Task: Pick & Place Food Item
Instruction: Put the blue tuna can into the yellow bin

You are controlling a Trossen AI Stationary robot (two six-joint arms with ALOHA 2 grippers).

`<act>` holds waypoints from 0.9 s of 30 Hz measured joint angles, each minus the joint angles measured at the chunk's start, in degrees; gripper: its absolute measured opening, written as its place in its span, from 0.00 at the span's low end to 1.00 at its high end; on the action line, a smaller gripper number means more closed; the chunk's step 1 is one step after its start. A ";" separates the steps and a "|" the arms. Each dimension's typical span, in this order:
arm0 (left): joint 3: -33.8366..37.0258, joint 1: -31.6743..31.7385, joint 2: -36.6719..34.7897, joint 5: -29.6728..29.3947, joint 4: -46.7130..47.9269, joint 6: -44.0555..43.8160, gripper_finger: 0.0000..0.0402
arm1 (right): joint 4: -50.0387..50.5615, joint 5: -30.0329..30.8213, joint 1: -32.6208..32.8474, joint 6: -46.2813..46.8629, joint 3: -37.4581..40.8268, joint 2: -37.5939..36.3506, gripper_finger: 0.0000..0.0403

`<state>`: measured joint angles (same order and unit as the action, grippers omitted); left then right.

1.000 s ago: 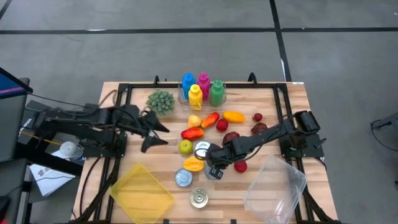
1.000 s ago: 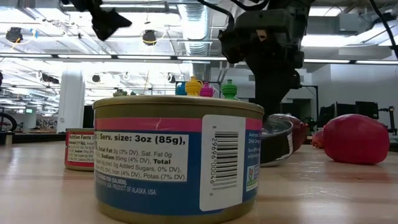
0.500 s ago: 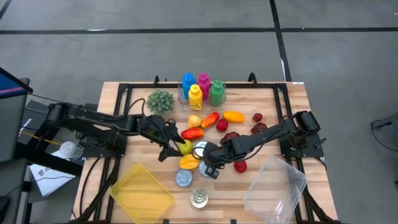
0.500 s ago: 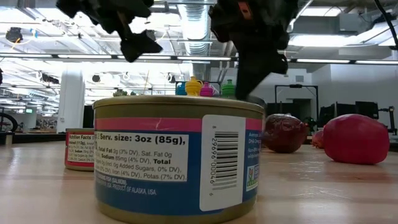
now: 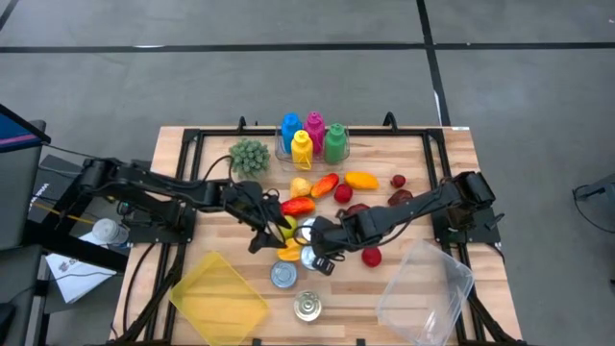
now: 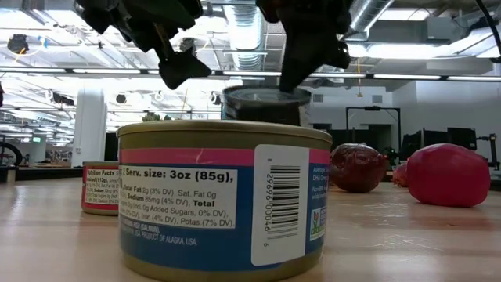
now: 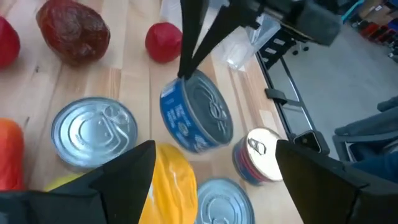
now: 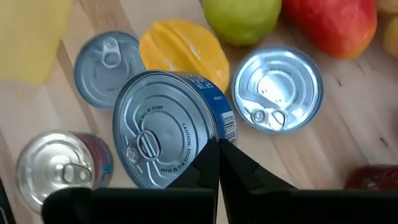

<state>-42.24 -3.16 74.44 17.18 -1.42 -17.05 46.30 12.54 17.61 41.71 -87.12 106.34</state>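
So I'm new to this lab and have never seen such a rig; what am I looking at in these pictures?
Two dark robot arms work at a wooden table. One picture looks straight down, one looks level across the tabletop, and two come from cameras on the wrists. Toy fruit, coloured bottles, tins, a yellow lid and a clear plastic tub lie there. The right end effector is shut on the rim of a blue tin, lifted off the table and tilted. The left end effector hovers open close by, holding nothing.
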 joint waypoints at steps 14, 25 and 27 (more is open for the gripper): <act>0.00 -0.24 5.17 0.28 -4.65 -7.26 0.79 | -0.02 4.85 -0.82 -3.19 -5.05 0.00 0.00; 0.00 -0.13 5.17 0.28 -5.61 -8.93 0.77 | -0.24 6.22 -1.05 -4.72 -6.64 0.00 0.00; 0.00 -0.15 5.17 0.28 -5.61 -9.30 0.74 | -0.37 6.99 -1.22 -4.85 -6.64 0.00 0.00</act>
<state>-42.24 -3.31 79.61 17.45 -7.03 -26.35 45.94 19.52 16.38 36.86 -93.76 106.34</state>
